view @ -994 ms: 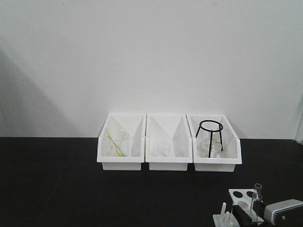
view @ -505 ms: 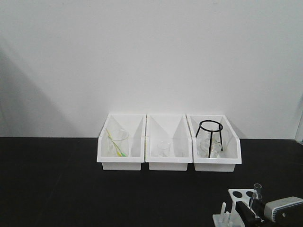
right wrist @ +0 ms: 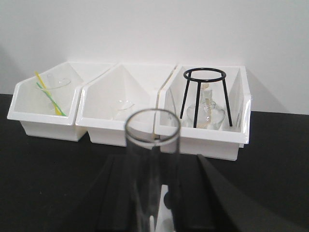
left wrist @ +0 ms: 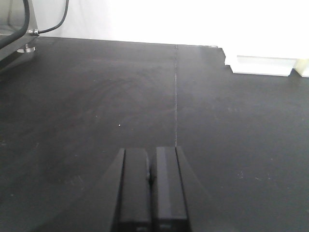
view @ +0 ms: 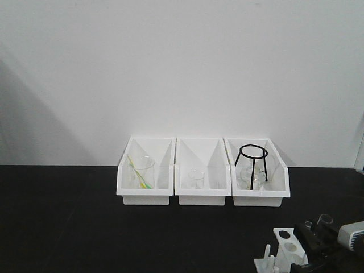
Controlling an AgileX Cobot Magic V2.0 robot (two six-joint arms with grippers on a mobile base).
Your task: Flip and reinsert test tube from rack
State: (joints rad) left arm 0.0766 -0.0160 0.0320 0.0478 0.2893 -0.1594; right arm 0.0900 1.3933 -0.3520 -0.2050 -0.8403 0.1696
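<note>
R gripper (right wrist: 155, 166) clamps test tube (right wrist: 147, 183); L gripper (left wrist: 150, 153) closed, empty. 3 bins (view: 203, 197) hold beakers (view: 142, 170), tripod (view: 251, 173).

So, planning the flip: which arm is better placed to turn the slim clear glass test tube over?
Right. The right gripper is shut on the slim clear glass test tube, beside the white plastic rack. The left gripper is shut over the black table, neither in its view.
</note>
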